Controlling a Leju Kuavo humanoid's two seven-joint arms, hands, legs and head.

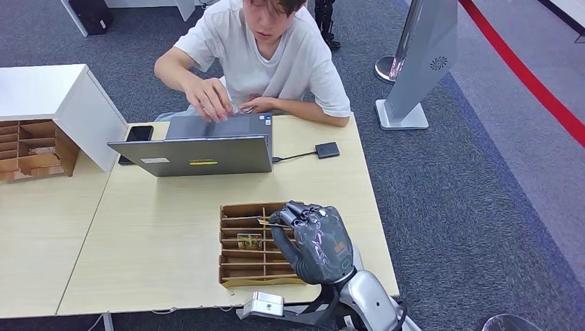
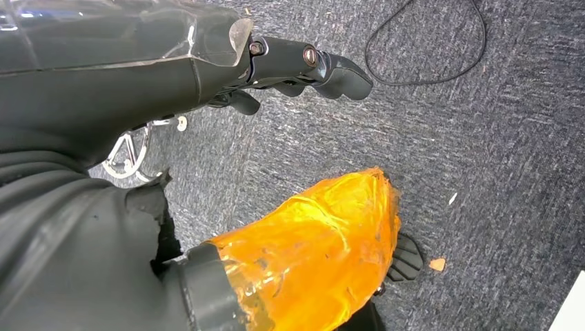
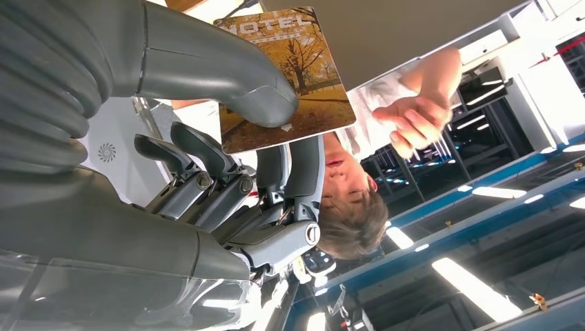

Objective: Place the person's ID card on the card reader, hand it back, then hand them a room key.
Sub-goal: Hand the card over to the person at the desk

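Observation:
My right hand hovers over the wooden slotted tray near the table's front edge. It pinches a room key card, printed with autumn trees and the word HOTEL, between the thumb and the fingers. In the head view the card shows as a thin edge at the fingertips. Another card lies in a tray slot. The black card reader sits by the laptop, wired to it. My left hand hangs over the carpet, holding nothing, fingers loosely apart.
A person sits across the table with both hands at the open laptop. A black phone lies left of it. A second wooden rack and white box stand at the left. A grey kiosk stand is at the right.

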